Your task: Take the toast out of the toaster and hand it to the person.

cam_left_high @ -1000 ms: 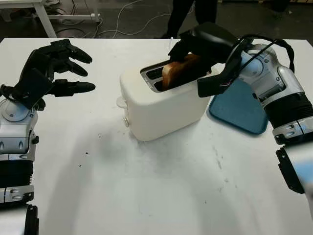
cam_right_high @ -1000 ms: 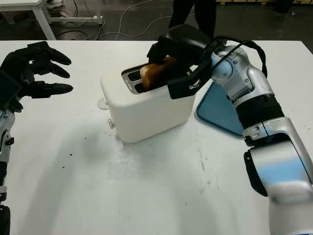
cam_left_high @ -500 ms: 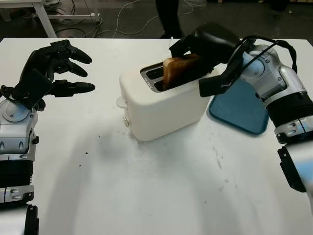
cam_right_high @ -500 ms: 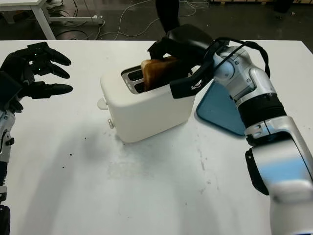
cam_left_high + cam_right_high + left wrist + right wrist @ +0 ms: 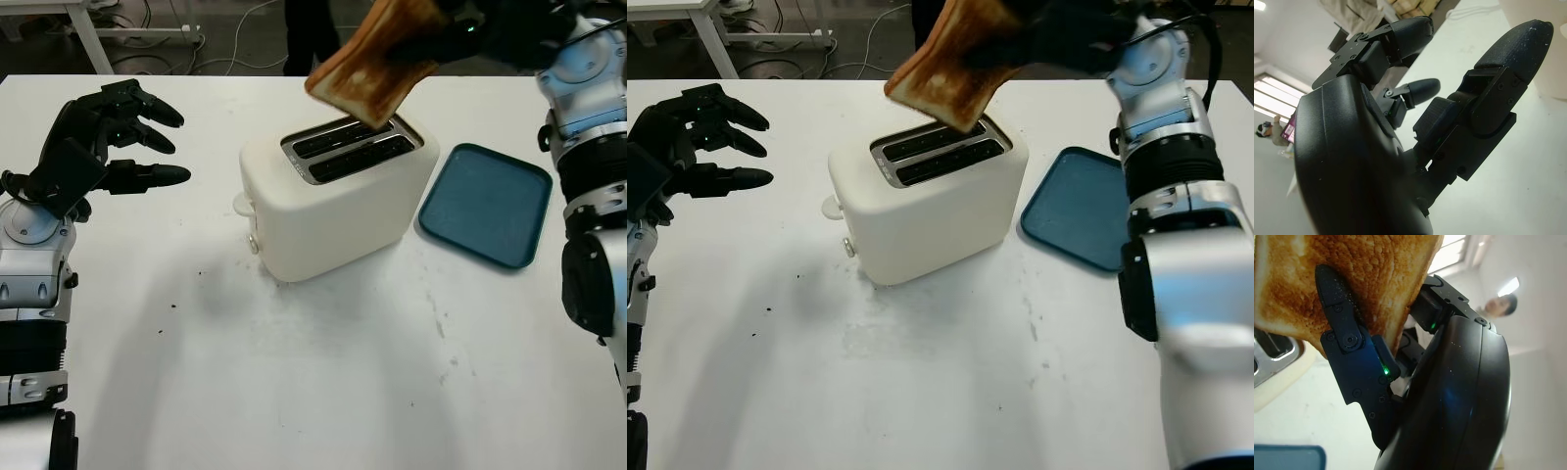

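A browned slice of toast hangs in the air above the white toaster, clear of its two slots. My right hand is shut on the toast at the top of the head views; up close, one black finger lies across the toast's face. A person's dark legs stand beyond the table's far edge. Over the table's left side, my left hand is open and holds nothing.
A blue tray lies flat on the white table right of the toaster. Small dark crumbs dot the table at front left. Cables and a white table leg are on the floor behind.
My right hand has lifted the toast out of the slot and up toward the far edge. The person's legs have shifted left. The left hand has not moved.
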Controlling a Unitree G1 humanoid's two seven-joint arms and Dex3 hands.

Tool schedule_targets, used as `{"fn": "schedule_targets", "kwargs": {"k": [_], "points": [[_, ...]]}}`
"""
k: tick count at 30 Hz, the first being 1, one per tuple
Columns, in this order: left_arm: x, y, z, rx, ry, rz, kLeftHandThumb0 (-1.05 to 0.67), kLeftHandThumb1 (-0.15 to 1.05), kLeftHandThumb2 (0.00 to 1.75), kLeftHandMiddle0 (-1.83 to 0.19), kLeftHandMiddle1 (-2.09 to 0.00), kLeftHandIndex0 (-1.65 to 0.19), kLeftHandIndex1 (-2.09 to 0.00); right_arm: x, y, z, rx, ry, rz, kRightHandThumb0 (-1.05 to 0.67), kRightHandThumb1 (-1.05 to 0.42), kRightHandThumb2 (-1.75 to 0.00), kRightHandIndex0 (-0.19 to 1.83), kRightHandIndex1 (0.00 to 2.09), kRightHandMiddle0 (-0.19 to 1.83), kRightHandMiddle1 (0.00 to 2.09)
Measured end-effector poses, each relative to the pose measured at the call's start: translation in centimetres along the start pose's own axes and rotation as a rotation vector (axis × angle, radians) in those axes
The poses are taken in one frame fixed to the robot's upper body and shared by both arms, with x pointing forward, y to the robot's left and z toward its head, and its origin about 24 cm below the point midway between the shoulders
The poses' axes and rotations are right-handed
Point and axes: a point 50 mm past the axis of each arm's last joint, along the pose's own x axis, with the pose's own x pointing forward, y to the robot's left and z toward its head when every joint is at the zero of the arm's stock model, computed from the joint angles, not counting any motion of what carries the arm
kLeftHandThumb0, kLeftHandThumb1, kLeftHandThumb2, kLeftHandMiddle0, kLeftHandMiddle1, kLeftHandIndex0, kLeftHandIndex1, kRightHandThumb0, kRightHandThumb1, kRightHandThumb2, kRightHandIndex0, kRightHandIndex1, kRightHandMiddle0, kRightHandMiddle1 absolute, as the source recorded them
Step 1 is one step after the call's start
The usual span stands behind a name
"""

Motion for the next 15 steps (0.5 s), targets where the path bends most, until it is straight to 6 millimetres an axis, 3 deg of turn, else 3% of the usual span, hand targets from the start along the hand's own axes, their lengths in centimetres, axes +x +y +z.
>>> {"fn": "schedule_targets", "kwargs": {"k": [9, 15], "points": [[0.0, 0.0, 0.0, -0.001, 0.000, 0.000, -1.05, 0.55, 0.00, -0.60, -1.16, -0.59, -1.07, -1.0, -1.4, -2.5, 0.141, 0.160, -0.237, -0.52, -0.92, -0.22, 1.09, 1.75, 0.90, 1.75], [0.0, 0.0, 0.0, -0.001, 0.000, -0.001, -1.05, 0.55, 0.00, -0.60, -1.15, -0.59, -1.06, -1.7, -1.7, -4.2, 0.168, 0.288, -0.478, -0.35, -0.92, -0.27, 1.00, 1.75, 0.77, 1.75]]}}
